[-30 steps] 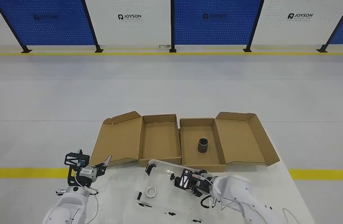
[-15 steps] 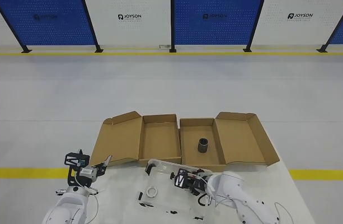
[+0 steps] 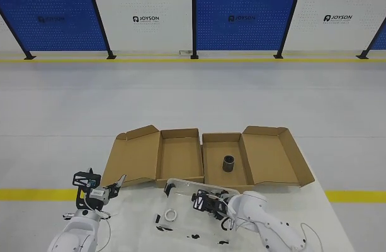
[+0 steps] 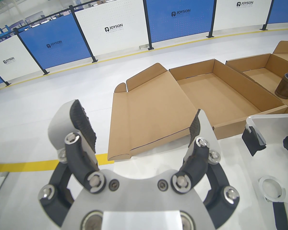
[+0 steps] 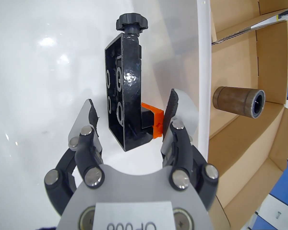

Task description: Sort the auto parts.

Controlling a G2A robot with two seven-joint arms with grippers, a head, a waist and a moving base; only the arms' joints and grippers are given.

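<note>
A black rectangular housing [image 5: 123, 92] with an orange clip [image 5: 154, 120] lies in the white tray [image 5: 204, 48]. A black knob [image 5: 132, 22] rests against its far end. My right gripper [image 5: 132, 112] is open, with one finger on each side of the housing; one pad sits close against the orange clip. From above, that right gripper [image 3: 200, 200] is over the tray [image 3: 180, 186]. My left gripper [image 4: 138, 118] is open and holds nothing, off the tray's left side [image 3: 119, 181]. A dark metal cylinder [image 3: 228, 163] lies in the right cardboard box [image 3: 213, 142].
Two open cardboard boxes stand side by side behind the tray; the left box [image 3: 180, 154] holds nothing. A white ring [image 3: 170, 215] and small black pieces [image 3: 194, 237] lie in the tray's near part. The left box's flap [image 4: 146, 111] lies flat just beyond the left gripper.
My right gripper has moved a little left and farther over the tray, closing in on the black housing. The left arm has stayed still.
</note>
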